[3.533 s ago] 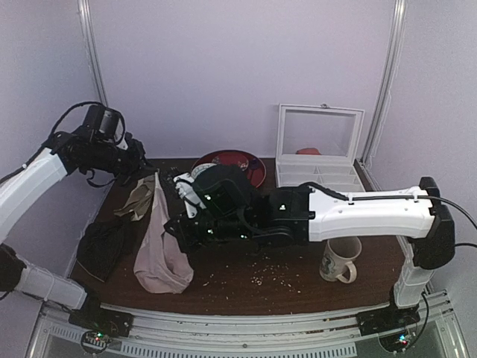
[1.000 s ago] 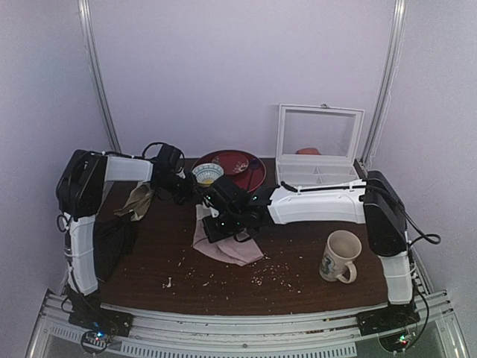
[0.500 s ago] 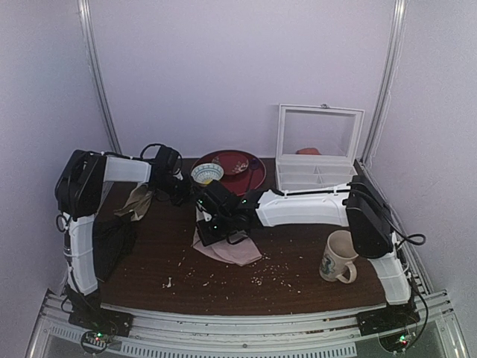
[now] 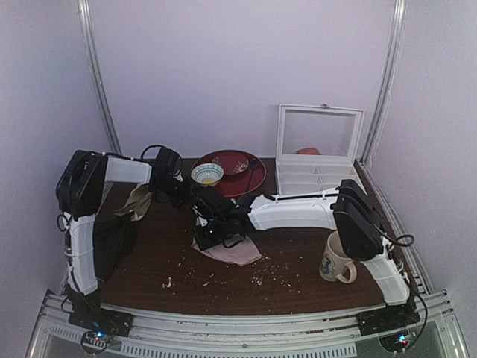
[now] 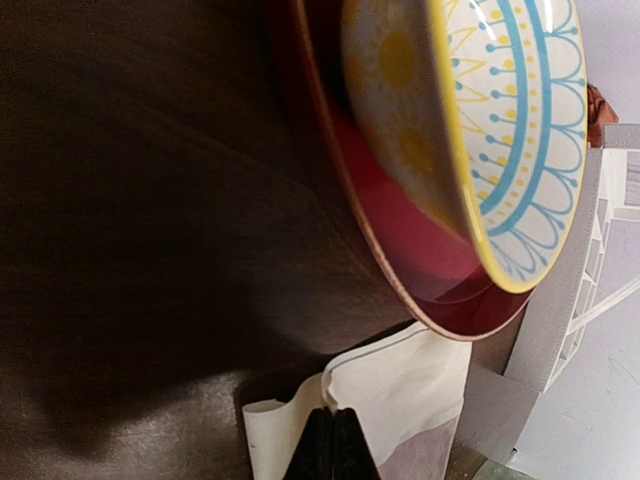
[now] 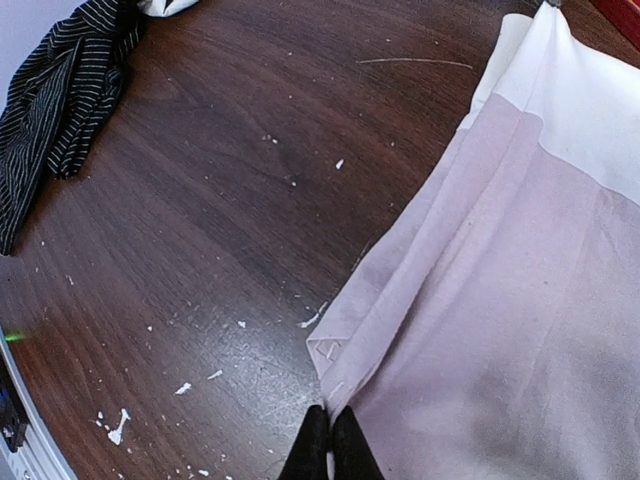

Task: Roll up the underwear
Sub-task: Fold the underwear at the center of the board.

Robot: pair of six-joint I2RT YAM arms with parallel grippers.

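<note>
The right gripper (image 6: 322, 440) has its black fingers pressed tight together, nipping the near hem of the underwear (image 6: 500, 300), a thin, matte pink cloth with one long soft fold. The left gripper (image 5: 331, 445) is pinched closed on its smooth whitish waistband (image 5: 400, 385). The garment lies mid-table (image 6: 230, 180) on glossy dark wood flecked with white crumbs (image 6: 118, 428), just beside the round red plate (image 5: 425, 275) and a yellow-and-blue patterned bowl (image 5: 500, 130).

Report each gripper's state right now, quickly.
Left gripper: shut, pinching the underwear at its whitish waistband.
Right gripper: shut on the underwear's folded pink edge.
</note>
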